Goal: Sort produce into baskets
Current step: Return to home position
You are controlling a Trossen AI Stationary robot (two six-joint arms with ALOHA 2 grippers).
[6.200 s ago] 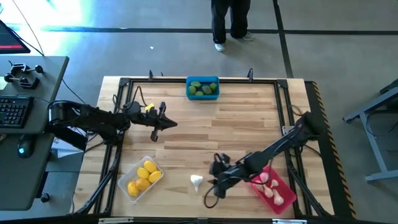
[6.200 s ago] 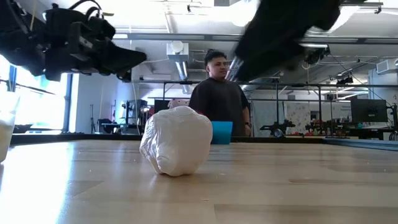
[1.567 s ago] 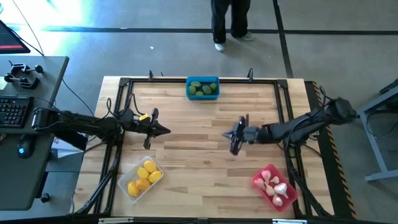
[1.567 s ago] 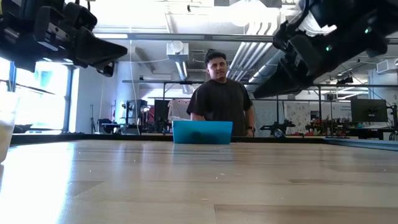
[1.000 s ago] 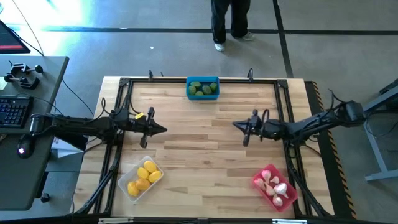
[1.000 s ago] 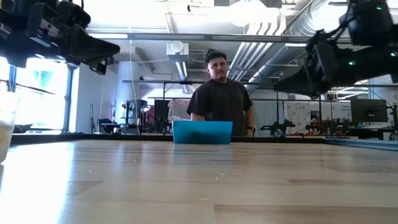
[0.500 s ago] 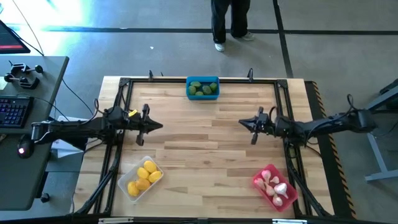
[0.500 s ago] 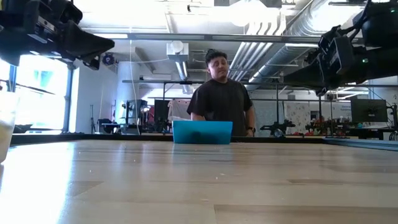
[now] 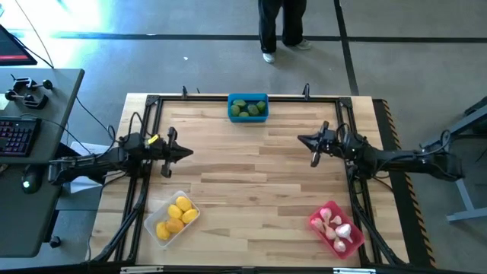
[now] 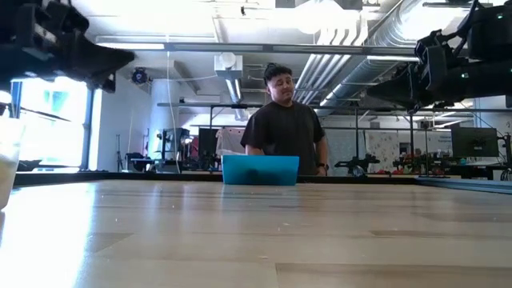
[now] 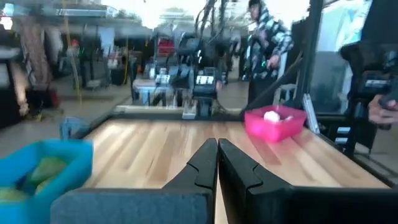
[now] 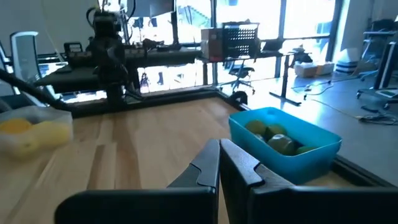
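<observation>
Three baskets stand on the wooden table. The blue one (image 9: 248, 107) at the far edge holds dark green produce (image 12: 278, 140). The clear one (image 9: 172, 218) at the near left holds yellow lemons (image 9: 176, 212). The red one (image 9: 335, 230) at the near right holds whitish garlic bulbs (image 9: 332, 222). My left gripper (image 9: 188, 153) hovers shut over the table's left side, holding nothing. My right gripper (image 9: 301, 140) hovers shut over the right side, also holding nothing. Each wrist view shows its two fingers (image 11: 217, 163) pressed together (image 12: 219, 163).
A person in dark clothes (image 10: 282, 132) stands beyond the table's far edge, behind the blue basket. A black frame (image 9: 147, 137) runs round the tabletop. A desk with a keyboard (image 9: 17, 137) stands left of the table. Bare wood (image 9: 243, 175) lies between the grippers.
Both arms have drawn back with shut grippers: the left gripper toward the table's left edge, the right gripper toward the far edge and slightly toward the right edge. The baskets have stayed put, but the garlic bulb that lay loose on the table is now in the red one.
</observation>
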